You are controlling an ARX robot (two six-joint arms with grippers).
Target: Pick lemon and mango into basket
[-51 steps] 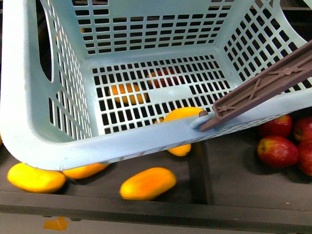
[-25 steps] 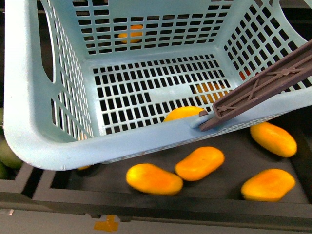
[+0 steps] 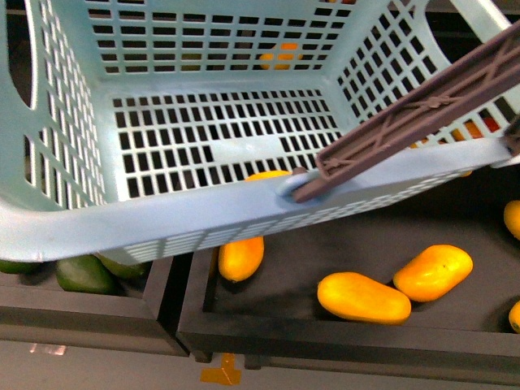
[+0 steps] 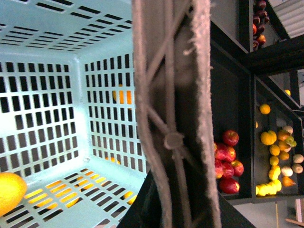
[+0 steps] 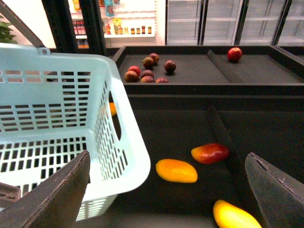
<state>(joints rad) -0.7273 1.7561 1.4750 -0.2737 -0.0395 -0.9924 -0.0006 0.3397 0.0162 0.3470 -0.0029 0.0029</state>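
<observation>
The turquoise basket [image 3: 162, 219] fills the upper front view, held in the air over the fruit bins. My left gripper [image 4: 175, 213] is shut on the basket's brown handle [image 4: 171, 118]. A yellow fruit [image 4: 8, 190] lies on the basket floor, and it shows by the near rim in the front view [image 3: 268, 174]. I cannot tell whether it is the lemon. Mangoes [image 3: 363, 297] lie in the dark bin below the basket. My right gripper [image 5: 166, 190] is open and empty beside the basket [image 5: 52, 123], above a mango [image 5: 176, 170].
Dark green fruits [image 3: 85, 275] lie in the bin at the left, behind a divider wall [image 3: 175, 284]. More mangoes [image 3: 433, 272] lie to the right. Red apples [image 4: 227, 161] and mixed yellow fruit [image 4: 268, 187] sit on side shelves. Dark fruits [image 5: 147, 71] lie in a far bin.
The basket has shifted left and up in the front view. The bins beneath have slid right: the red apples have gone out of view and green fruits have come in at the left.
</observation>
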